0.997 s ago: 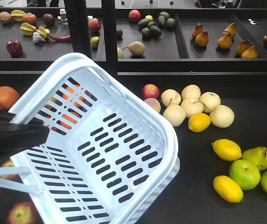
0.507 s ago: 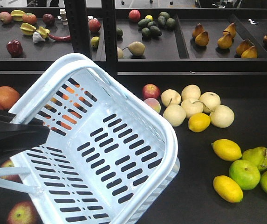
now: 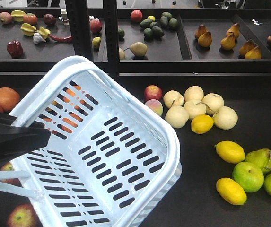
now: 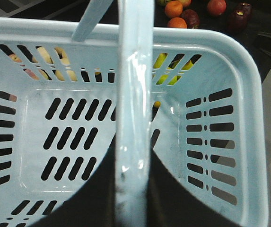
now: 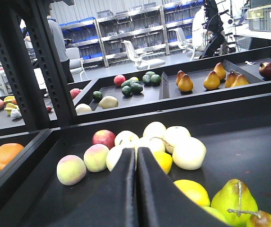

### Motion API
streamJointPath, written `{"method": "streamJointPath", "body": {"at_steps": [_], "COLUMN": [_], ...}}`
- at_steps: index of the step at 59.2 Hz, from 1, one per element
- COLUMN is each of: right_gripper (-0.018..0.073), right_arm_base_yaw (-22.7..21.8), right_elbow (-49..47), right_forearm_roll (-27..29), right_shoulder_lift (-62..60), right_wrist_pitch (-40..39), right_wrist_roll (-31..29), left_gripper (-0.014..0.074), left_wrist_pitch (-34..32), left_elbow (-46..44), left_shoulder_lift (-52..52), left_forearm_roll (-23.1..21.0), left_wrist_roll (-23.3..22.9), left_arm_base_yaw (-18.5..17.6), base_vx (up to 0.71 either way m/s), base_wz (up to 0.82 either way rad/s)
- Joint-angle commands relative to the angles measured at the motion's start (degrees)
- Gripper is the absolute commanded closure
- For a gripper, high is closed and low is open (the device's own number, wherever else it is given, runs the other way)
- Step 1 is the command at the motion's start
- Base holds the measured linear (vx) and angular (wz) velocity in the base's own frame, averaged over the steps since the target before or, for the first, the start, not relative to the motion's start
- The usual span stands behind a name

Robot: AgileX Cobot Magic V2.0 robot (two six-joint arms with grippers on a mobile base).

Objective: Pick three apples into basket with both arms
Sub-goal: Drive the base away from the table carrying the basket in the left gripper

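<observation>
The front view looks steeply down on the pale blue-white slotted plastic basket (image 3: 173,137) and black tabletop (image 3: 249,208). The left wrist view peers closely into that basket. The right wrist view sits low, facing the cream round fruits (image 5: 188,152) that the front view shares.

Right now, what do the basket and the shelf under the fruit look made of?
Basket: moulded plastic by the look, pale blue-white and glossy; the handle shows sharp highlights, and the slots are evenly formed. Shelf: matte black with no shine; painted sheet or a mat, I cannot tell which.
</observation>
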Motion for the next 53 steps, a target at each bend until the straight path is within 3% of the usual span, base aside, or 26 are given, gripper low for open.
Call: {"method": "streamJointPath", "body": {"at_steps": [1, 53], "right_gripper": [0.0568, 0.0568], "right_arm_base_yaw": [-0.32, -0.32], "right_elbow": [0.81, 0.81], "right_forearm_roll": [-0.70, -0.70], "right_shoulder_lift": [-0.67, -0.67], "right_wrist_pitch": [-4.07, -4.07], "right_wrist_roll": [-0.21, -0.21], "left_gripper": [0.0602, 0.0602], "left_wrist_pitch": [-5.08, -5.08], "left_elbow": [-1.72, -1.72], "left_shoulder_lift": [-0.44, -0.44], "left_forearm_roll": [-2.69, -2.69], "left_wrist_roll": [-0.23, -0.23], "left_arm_base_yaw": [-0.20, -0.20], "base_vx": [0.00, -0.02], "base_wz": [0.00, 0.07]}}
